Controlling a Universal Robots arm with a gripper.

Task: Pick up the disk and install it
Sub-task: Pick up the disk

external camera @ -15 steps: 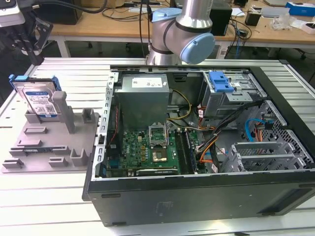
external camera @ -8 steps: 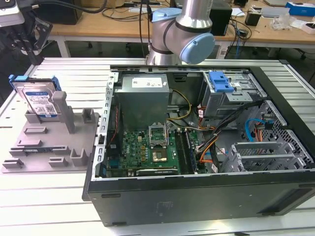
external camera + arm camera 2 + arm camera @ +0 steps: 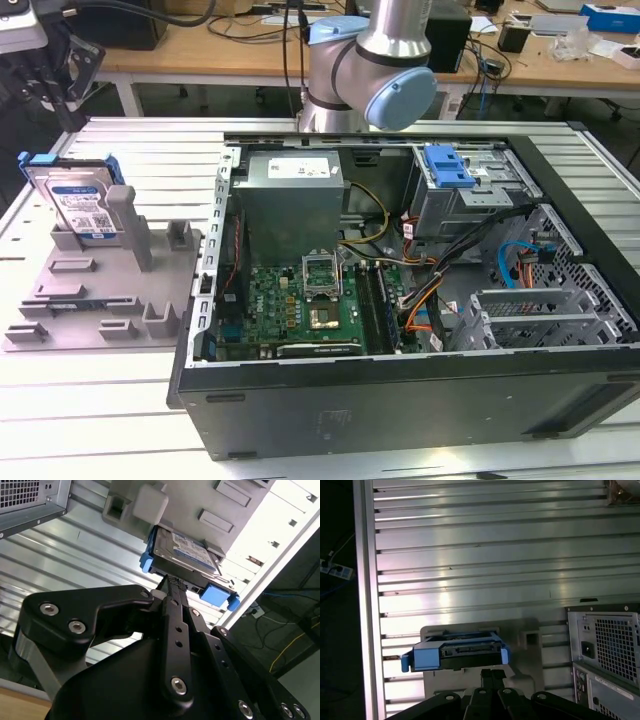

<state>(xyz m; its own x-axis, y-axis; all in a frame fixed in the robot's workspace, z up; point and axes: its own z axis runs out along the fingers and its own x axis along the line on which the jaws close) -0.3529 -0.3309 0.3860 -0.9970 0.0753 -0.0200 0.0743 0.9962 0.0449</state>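
Even, bright light in the exterior view; glare streaks the ribbed table [image 3: 495, 530] in the first wrist view.

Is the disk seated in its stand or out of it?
Seated: the disk stands on edge in the grey stand, outside the computer case.

Most likely a robotics or electronics lab: an opened computer case [image 3: 400, 300] lies on a ribbed metal worktop [image 3: 90, 410] beside a robot arm [image 3: 370, 70], with wooden benches [image 3: 230, 48] behind, cluttered with cables [image 3: 190, 20].
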